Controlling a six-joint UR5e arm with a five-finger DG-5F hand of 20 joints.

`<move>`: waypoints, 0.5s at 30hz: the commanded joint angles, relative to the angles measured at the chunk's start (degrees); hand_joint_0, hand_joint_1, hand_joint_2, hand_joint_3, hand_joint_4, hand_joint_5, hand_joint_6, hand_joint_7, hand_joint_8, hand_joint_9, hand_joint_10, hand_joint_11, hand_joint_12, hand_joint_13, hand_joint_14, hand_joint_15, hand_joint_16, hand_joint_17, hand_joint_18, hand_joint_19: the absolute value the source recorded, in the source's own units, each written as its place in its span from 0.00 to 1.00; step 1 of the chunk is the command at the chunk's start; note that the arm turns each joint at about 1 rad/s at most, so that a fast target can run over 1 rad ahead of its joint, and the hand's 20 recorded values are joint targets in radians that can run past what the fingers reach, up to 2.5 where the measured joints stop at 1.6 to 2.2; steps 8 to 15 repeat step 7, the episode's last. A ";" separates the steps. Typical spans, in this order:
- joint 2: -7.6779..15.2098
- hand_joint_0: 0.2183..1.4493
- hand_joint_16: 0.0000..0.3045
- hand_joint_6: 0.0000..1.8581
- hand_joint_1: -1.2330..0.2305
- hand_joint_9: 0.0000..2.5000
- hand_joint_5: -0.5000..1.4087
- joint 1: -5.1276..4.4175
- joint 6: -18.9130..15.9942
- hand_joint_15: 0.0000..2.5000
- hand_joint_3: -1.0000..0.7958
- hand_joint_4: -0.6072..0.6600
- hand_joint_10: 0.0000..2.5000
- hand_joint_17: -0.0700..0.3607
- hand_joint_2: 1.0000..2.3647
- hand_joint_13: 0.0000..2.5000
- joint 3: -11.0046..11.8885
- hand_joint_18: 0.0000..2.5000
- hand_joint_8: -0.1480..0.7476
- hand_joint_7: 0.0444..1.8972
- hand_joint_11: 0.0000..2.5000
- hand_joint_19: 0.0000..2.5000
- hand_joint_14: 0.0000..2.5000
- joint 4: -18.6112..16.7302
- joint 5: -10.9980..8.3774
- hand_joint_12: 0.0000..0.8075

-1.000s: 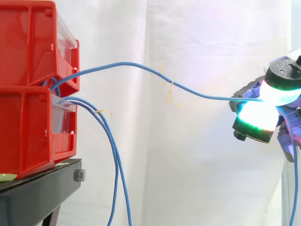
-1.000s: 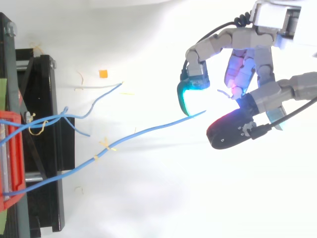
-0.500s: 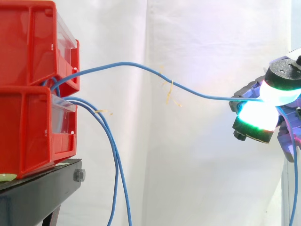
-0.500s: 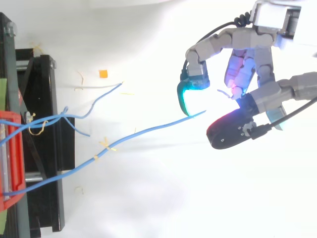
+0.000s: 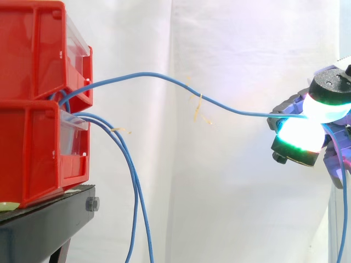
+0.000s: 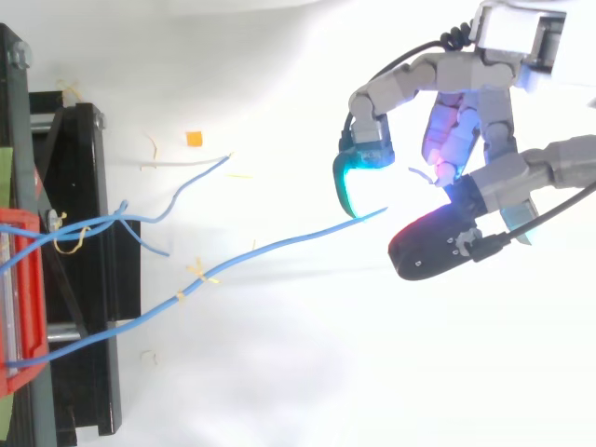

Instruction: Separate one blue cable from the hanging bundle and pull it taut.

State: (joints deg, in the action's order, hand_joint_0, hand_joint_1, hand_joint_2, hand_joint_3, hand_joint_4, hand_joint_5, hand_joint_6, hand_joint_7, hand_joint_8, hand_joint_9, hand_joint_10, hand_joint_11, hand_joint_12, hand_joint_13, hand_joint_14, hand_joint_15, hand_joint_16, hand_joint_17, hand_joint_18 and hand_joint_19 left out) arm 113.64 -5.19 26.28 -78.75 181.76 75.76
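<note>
Thin blue cable (image 5: 164, 76), pinched between pads (image 5: 299, 132) of the grey robot hand (image 6: 466, 121), unmoved from a second ago, sagging, pull unfinished.

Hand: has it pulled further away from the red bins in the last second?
No. The hand stays put away from the red bins, pinching the blue cable, which sags as before.

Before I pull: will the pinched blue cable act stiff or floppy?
Probably floppy: the blue cable arcs and sags between the red bins and the hand pinching it. Likely light and thin, so it may slip between the thick pads.
</note>
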 commanded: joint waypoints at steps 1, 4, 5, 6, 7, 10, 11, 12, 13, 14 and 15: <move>0.00 0.44 0.14 0.27 0.31 0.76 0.34 0.00 0.00 0.16 0.44 0.46 0.01 0.38 0.01 0.53 0.00 0.36 0.22 0.66 0.15 0.24 0.01 0.00 0.00 0.22; 0.00 0.44 0.14 0.27 0.31 0.76 0.34 0.00 0.00 0.16 0.44 0.46 0.01 0.38 0.01 0.53 0.00 0.36 0.22 0.67 0.15 0.24 0.01 0.00 0.00 0.22; 0.00 0.44 0.14 0.27 0.31 0.76 0.34 0.00 0.00 0.16 0.44 0.46 0.01 0.38 0.01 0.53 0.00 0.36 0.22 0.67 0.15 0.24 0.01 0.00 0.00 0.22; 0.00 0.44 0.14 0.27 0.31 0.76 0.34 0.00 0.00 0.16 0.44 0.46 0.01 0.38 0.01 0.53 0.00 0.36 0.22 0.67 0.15 0.24 0.01 0.00 0.00 0.21; 0.00 0.44 0.14 0.27 0.31 0.76 0.34 0.00 0.00 0.15 0.44 0.46 0.01 0.38 0.01 0.53 0.00 0.36 0.22 0.67 0.15 0.23 0.01 0.00 0.00 0.22; 0.00 0.44 0.14 0.27 0.31 0.76 0.34 0.00 0.00 0.15 0.44 0.46 0.01 0.38 0.01 0.53 0.00 0.36 0.22 0.67 0.15 0.23 0.01 0.00 0.00 0.22; 0.00 0.44 0.14 0.27 0.31 0.76 0.34 0.00 0.00 0.15 0.44 0.46 0.01 0.38 0.01 0.53 0.00 0.36 0.22 0.67 0.15 0.23 0.01 0.00 0.00 0.22; 0.00 0.44 0.14 0.27 0.31 0.76 0.34 0.00 0.00 0.15 0.44 0.46 0.01 0.38 0.01 0.53 0.00 0.36 0.22 0.67 0.15 0.23 0.01 0.00 0.00 0.22; 0.00 0.44 0.14 0.27 0.31 0.76 0.34 0.00 0.00 0.15 0.44 0.46 0.01 0.38 0.01 0.53 0.00 0.36 0.22 0.67 0.15 0.23 0.01 0.00 0.00 0.22; 0.00 0.44 0.14 0.27 0.31 0.76 0.34 0.00 0.00 0.15 0.44 0.46 0.01 0.38 0.01 0.53 0.00 0.36 0.22 0.67 0.15 0.23 0.01 0.00 0.00 0.22; 0.00 0.44 0.14 0.27 0.31 0.76 0.34 0.00 0.00 0.15 0.44 0.46 0.01 0.38 0.01 0.53 0.00 0.36 0.22 0.67 0.15 0.23 0.01 0.00 0.00 0.22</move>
